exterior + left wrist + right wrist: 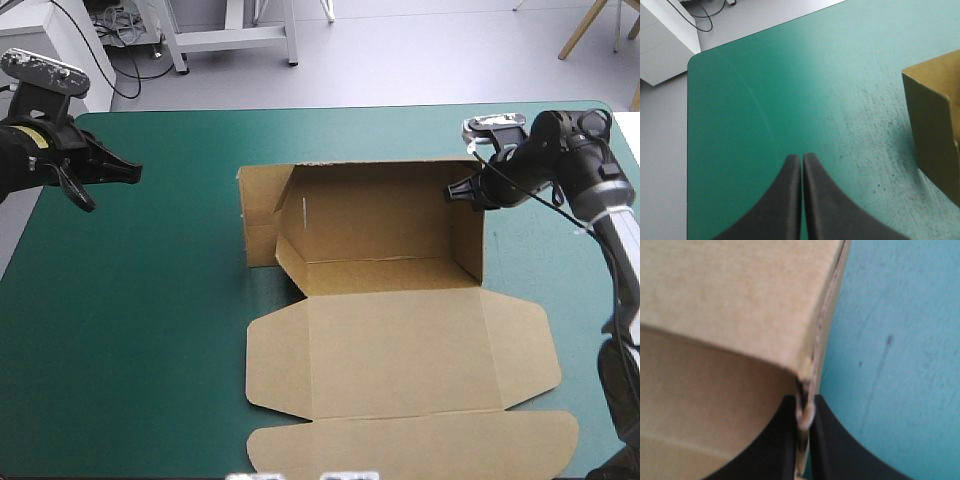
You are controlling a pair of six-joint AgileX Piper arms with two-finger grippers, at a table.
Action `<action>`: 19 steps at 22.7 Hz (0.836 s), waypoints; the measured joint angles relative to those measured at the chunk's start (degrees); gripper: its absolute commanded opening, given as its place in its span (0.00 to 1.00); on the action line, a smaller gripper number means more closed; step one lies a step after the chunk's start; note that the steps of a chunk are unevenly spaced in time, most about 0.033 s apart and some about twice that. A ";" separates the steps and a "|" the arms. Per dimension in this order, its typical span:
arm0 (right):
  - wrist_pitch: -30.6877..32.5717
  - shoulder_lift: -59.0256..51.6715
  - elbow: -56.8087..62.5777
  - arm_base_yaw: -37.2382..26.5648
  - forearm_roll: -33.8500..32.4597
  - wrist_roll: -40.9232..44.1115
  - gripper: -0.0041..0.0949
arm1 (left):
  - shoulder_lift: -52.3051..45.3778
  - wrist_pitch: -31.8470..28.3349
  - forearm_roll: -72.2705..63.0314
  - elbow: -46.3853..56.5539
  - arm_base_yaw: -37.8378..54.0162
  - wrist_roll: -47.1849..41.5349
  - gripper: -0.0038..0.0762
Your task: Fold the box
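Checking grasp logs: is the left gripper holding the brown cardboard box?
No, the left gripper is shut on nothing over the teal-green table cover, apart from the brown cardboard box.

Bright, even light leaves only faint, soft shadows beside the box (400, 340).

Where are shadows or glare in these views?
High view: the box throws a shadow on the teal-green cover by its left wall. Left wrist view: a pale sheen on the cover ahead of the left tool. Right wrist view: the box's inside darker beside the right tool.
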 measured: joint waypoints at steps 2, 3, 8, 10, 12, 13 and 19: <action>-2.18 5.81 -5.60 0.00 0.12 0.14 0.02 | 0.00 0.00 0.00 0.00 0.00 0.00 0.04; -3.31 8.54 -7.61 0.00 0.18 0.19 0.03 | 0.00 0.00 0.00 0.00 0.00 0.00 0.04; -6.83 17.55 -14.47 0.00 0.98 -0.83 0.21 | 0.00 0.00 0.00 0.00 0.00 0.00 0.04; -5.70 19.08 -14.72 0.00 0.98 -1.37 0.34 | 0.00 0.00 0.11 0.00 0.00 0.00 0.04; -4.64 20.33 -14.72 0.00 1.04 -1.74 0.49 | 0.00 0.00 0.17 0.00 0.00 0.00 0.04; -4.59 20.65 -14.72 0.00 1.03 -1.86 0.57 | 0.00 0.00 0.17 0.00 0.00 0.00 0.04; 0.26 20.26 -19.56 0.06 0.36 -1.80 0.76 | 0.00 0.00 0.22 0.00 0.00 0.00 0.04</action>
